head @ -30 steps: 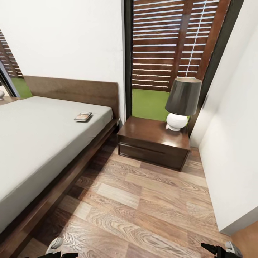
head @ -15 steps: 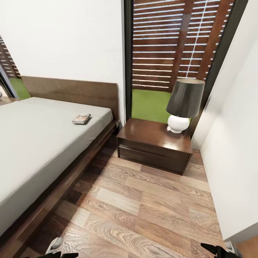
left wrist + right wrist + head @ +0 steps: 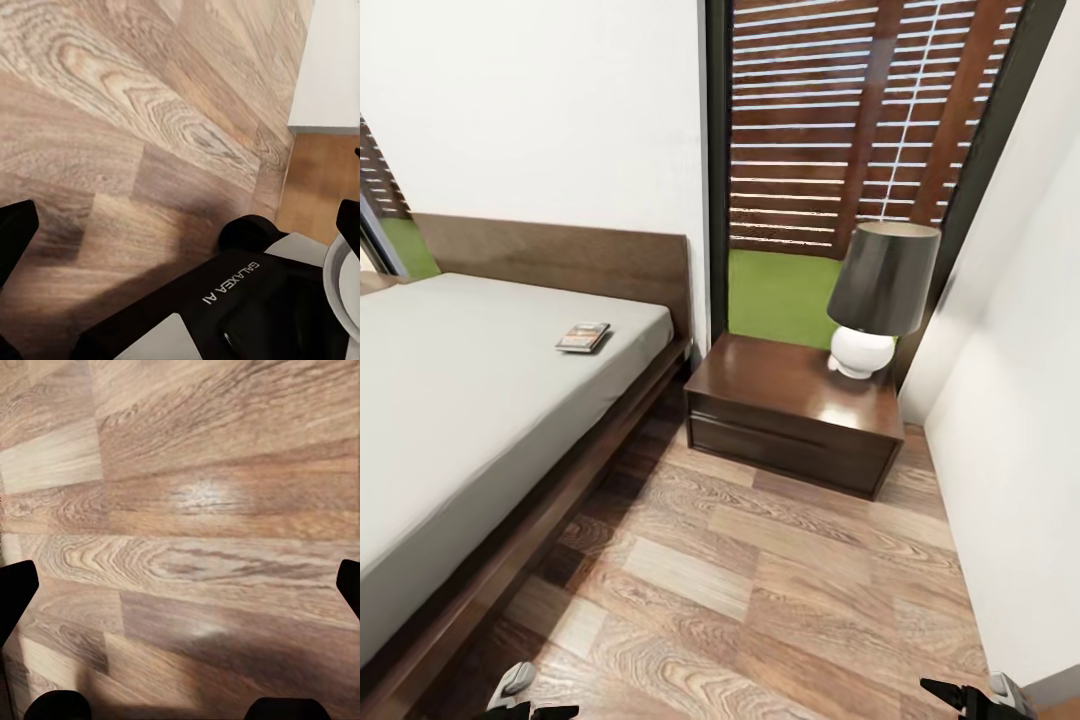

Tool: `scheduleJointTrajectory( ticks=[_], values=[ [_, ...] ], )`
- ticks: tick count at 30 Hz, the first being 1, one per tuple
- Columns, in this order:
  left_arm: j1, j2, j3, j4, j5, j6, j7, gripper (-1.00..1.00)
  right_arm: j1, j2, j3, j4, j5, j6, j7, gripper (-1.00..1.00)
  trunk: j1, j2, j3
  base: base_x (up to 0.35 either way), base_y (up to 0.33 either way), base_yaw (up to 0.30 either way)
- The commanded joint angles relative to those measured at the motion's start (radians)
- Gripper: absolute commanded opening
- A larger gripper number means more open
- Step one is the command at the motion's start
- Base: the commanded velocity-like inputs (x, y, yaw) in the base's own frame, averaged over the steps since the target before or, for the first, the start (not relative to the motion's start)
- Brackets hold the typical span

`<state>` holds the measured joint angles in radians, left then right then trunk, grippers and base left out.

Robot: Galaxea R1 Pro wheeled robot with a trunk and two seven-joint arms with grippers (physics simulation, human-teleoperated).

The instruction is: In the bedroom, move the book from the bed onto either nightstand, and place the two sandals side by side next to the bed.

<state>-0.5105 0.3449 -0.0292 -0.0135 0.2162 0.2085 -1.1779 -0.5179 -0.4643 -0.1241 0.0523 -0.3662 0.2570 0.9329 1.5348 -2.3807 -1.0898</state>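
We see the book (image 3: 583, 337) lying on the bed (image 3: 450, 400) beside the nightstand (image 3: 790, 415), both our grippers' jaws spread, empty.

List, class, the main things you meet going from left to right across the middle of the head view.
bed → book → nightstand → lamp → white wall

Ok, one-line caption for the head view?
Book lies on the bed, near the lamp-topped nightstand by the window.
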Motion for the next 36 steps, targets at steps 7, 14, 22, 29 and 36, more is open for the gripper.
scheduleJointTrajectory(
  ticks=[7,14,22,29,36],
  values=[
    [0.0,0.0,-0.004,0.0,0.006,0.011,-0.003,1.0,-0.001,-0.001,-0.008,0.003,-0.002,0.009,0.003,1.0,0.0,0.0,-0.001,0.133,0.0,0.0],
    [0.0,0.0,-0.004,0.0,0.006,0.01,-0.003,1.0,-0.001,-0.001,-0.007,0.003,-0.002,0.008,0.002,1.0,0.0,0.0,-0.001,0.133,0.0,0.0],
    [0.0,0.0,-0.004,0.0,0.006,0.01,-0.004,1.0,-0.002,0.0,-0.007,0.002,-0.002,0.007,0.001,1.0,0.0,0.0,-0.001,0.133,0.0,0.024],
    [0.0,0.001,-0.003,0.0,0.006,0.009,-0.005,1.0,-0.002,0.001,-0.008,0.003,-0.002,0.007,0.002,1.0,0.0,0.0,-0.001,0.133,0.0,0.012],
    [0.0,0.002,-0.003,0.0,0.006,0.009,-0.006,1.0,-0.001,0.001,-0.008,0.002,-0.002,0.007,0.002,1.0,0.0,0.0,-0.001,0.133,0.0,0.003]
  ],
)
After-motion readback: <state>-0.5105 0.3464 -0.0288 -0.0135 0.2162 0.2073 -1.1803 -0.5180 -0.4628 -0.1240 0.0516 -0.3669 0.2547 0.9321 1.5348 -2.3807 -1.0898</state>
